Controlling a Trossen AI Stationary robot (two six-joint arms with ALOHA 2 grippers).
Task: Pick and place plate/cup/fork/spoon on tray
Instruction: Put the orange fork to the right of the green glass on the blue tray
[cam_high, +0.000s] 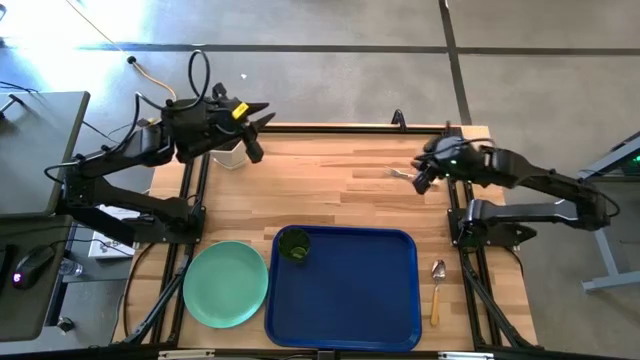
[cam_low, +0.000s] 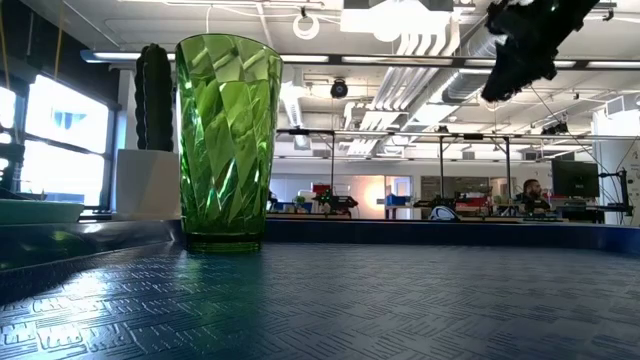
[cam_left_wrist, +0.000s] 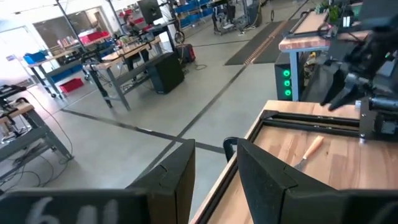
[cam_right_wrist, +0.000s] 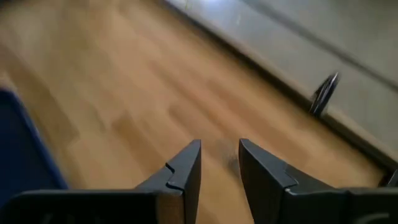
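Note:
The dark blue tray (cam_high: 380, 300) lies at the table's near edge. The green cup (cam_high: 293, 245) (cam_low: 228, 140) stands upright on its far left corner. The mint-green plate (cam_high: 225, 284) lies flat on the table left of the tray. The orange-handled spoon (cam_high: 437, 290) lies right of the tray. The fork (cam_left_wrist: 310, 150) (cam_high: 398, 173) lies on the wood at the far right. My right gripper (cam_high: 420, 183) (cam_right_wrist: 219, 163) hovers open just beside the fork, tilted down over bare wood. My left gripper (cam_high: 262, 115) (cam_left_wrist: 214, 171) is raised at the far left edge, open and empty.
A cactus (cam_low: 153, 95) in a white pot (cam_high: 230, 155) stands at the far left, under my left arm. Bare wood lies between the tray and the table's far edge. A black frame rail (cam_high: 330, 128) runs along the far edge.

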